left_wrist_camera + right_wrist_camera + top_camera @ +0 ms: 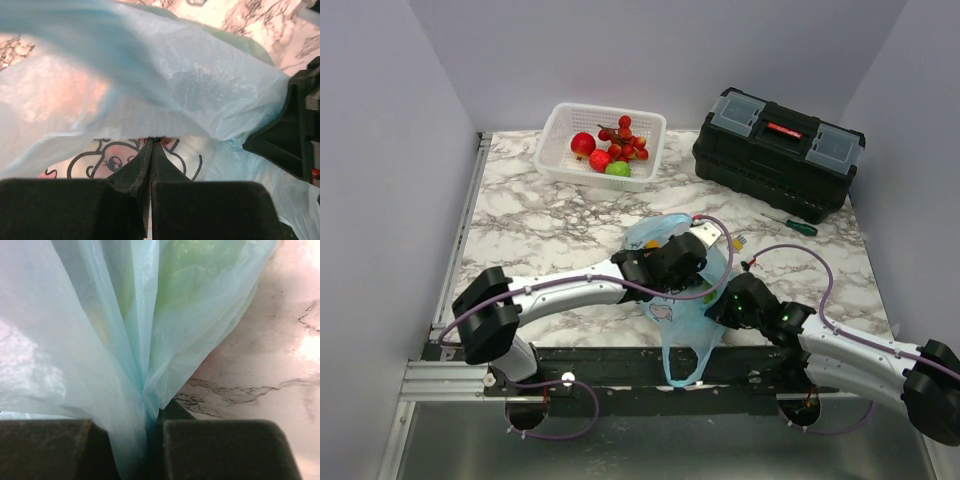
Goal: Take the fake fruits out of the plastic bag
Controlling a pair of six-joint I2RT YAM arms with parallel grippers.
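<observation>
Partly hidden: the fake fruits (197,275) show as an orange piece and a green piece in the plastic bag's opening.
Bag place: middle of the worktop's (540,220) near edge, a handle loop hanging over it.
Left arm: stretched low, left tool (151,142) pinched shut on printed film.
Right arm: right tool (152,412) clamped on gathered folds.
Far edge: basket (552,135) of red fruit (583,143), toolbox (775,150).

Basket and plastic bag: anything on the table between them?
No. In the top external view the stretch between the basket and the plastic bag is bare marble table.
</observation>
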